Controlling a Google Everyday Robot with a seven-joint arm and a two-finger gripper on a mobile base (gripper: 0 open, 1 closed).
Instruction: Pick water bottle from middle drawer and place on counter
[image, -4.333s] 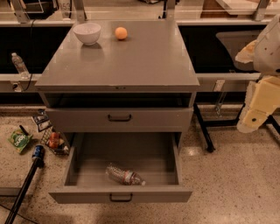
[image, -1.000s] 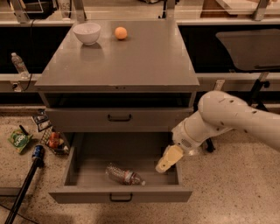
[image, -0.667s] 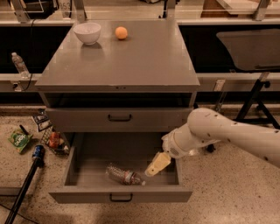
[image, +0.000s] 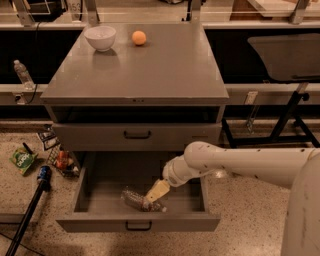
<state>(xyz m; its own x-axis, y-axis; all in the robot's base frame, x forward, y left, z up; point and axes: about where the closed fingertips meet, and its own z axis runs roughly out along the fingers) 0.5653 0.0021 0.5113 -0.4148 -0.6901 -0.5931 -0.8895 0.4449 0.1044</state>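
The water bottle (image: 136, 199) lies on its side in the open middle drawer (image: 100, 220), near the drawer's front, its cap end to the right. My gripper (image: 155, 192) hangs from the white arm that reaches in from the right. It is down inside the drawer, right over the bottle's middle and touching or nearly touching it. The counter (image: 165, 70) is the broad grey top of the cabinet, above and behind the drawers.
A white bowl (image: 100, 37) and an orange (image: 139, 38) sit at the counter's back left. The upper drawer (image: 137, 135) is closed above the open one. Snack bags and cans (image: 55, 157) lie on the floor left of the cabinet. A label-less bottle (image: 22, 74) stands far left.
The arm has swung from the right side down into the open drawer and moved left, bringing the gripper onto the bottle's middle. The bottle has not moved.
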